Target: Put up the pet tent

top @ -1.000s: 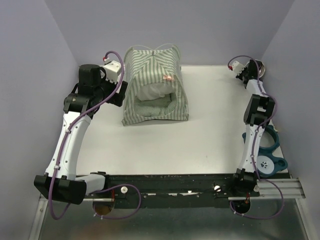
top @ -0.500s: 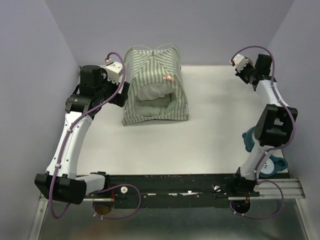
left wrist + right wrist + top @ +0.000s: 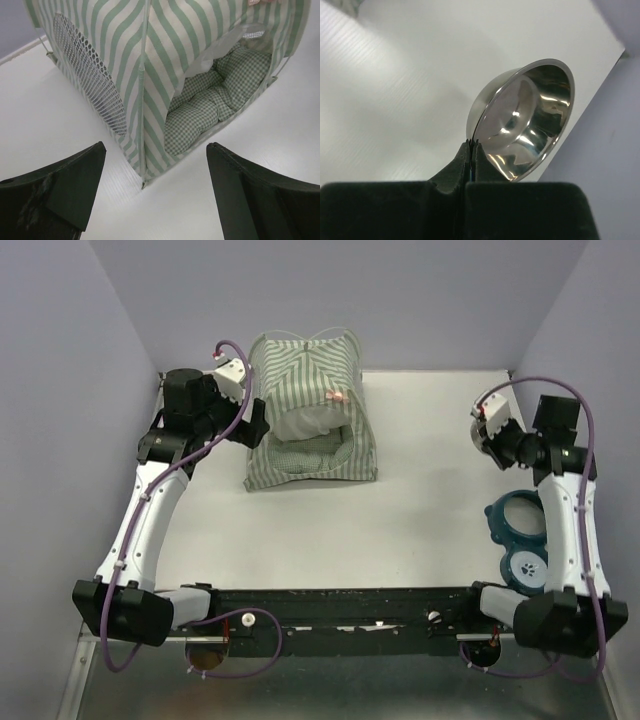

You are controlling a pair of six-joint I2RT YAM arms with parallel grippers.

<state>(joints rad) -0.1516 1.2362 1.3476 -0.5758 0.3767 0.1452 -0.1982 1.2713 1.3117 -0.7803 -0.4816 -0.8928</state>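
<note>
White table (image 3: 420,510), purple-ish walls (image 3: 60,390) all round. Left fingers (image 3: 60,190) spread wide, gripping nothing. Pet tent (image 3: 150,55) standing right ahead of them, front corner lined up with gap between, not touching. Mesh window (image 3: 90,85) on side past one finger, checked cushion (image 3: 210,105) inside opening past other. Right fingers (image 3: 462,200) pinched tight on rim of steel bowl (image 3: 525,115), bowl tilted up on edge. Tent well apart from those, way across table.
</note>
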